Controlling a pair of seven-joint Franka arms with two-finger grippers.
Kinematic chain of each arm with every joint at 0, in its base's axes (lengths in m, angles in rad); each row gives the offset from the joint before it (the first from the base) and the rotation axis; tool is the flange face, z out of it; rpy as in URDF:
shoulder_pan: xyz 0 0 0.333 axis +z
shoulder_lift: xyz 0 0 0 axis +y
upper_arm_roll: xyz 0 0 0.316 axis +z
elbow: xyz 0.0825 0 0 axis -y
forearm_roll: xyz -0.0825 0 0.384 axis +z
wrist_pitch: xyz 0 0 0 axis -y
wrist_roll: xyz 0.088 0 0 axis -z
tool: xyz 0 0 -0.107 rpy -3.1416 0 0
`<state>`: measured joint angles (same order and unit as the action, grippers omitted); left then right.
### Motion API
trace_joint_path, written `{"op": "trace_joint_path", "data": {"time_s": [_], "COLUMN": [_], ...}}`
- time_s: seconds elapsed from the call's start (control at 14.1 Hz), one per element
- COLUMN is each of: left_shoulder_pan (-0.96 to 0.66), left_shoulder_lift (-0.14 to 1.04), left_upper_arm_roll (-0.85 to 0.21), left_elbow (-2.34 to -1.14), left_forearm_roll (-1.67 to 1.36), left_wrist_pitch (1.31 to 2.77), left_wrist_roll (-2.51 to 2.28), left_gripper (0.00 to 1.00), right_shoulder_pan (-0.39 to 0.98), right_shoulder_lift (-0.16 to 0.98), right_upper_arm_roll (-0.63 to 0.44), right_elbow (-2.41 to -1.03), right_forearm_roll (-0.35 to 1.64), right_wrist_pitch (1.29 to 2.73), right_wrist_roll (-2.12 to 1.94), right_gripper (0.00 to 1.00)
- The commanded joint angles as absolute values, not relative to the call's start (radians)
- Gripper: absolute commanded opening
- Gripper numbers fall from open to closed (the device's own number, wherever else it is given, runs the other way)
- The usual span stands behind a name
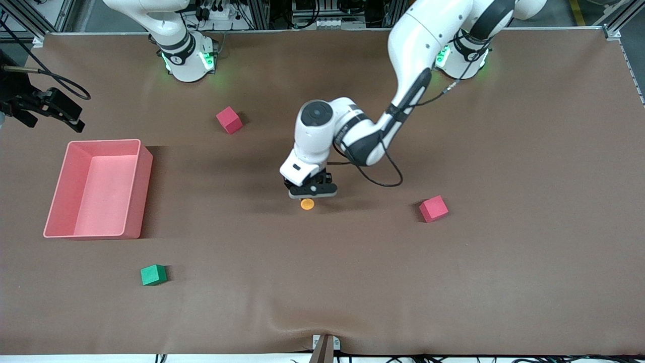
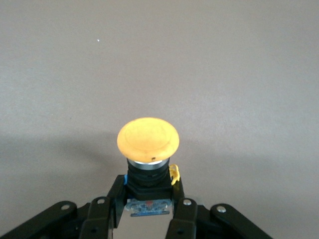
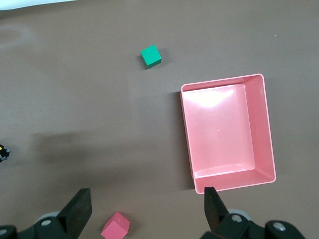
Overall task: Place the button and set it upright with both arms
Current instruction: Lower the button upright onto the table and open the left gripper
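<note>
Nearest the front camera, a green cube [image 1: 153, 275] lies on the brown surface [image 1: 504, 282]. Mid-surface, the left claw [image 1: 313, 193] pinches the button [image 1: 307, 203] by its black body, the orange cap pointing toward the front camera. High beside the pink bin [image 1: 143, 186], the right claw [image 3: 147, 211] waits, fingers spread.

Robotics lab: brown-covered table [image 1: 504, 282], aluminium framing [image 1: 612, 27], cabling, fixed arm bases.

Left pincer [image 1: 311, 194] low at mid-table, orange button [image 1: 307, 203] at its tip; right pincer [image 1: 50, 113] high beside the pink bin.
</note>
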<state>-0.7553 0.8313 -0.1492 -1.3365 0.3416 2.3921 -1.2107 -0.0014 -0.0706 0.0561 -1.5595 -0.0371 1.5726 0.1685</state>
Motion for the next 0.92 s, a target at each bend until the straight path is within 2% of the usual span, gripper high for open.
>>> {"op": "trace_joint_path", "data": {"time_s": [0.0,0.28,0.85], "left_shoulder_pan": [-0.846,-0.962,-1.008], "left_shoulder_lift": [0.841,0.88,0.943], "left_upper_arm_roll": [-0.074,0.012,0.015], "left_elbow": [-1.339,-1.339,-1.348], "left_forearm_roll": [0.461,0.659,0.943], "left_wrist_pitch": [2.41,2.41,2.401], "left_wrist_roll": [-1.385,-1.658,-1.928], "left_gripper": [0.0,0.0,0.0], "right_shoulder_pan": [-0.012,-0.011,-0.012], "right_shoulder_lift": [-0.057,-0.055,-0.057], "right_upper_arm_roll": [0.064,0.064,0.064], "right_elbow": [-1.529,-1.529,-1.531], "right_forearm_roll": [-0.044,-0.044,-0.044], "right_wrist_pitch": [1.555,1.555,1.554], "right_wrist_roll": [0.163,0.163,0.163], "right_gripper": [1.0,1.0,1.0]}}
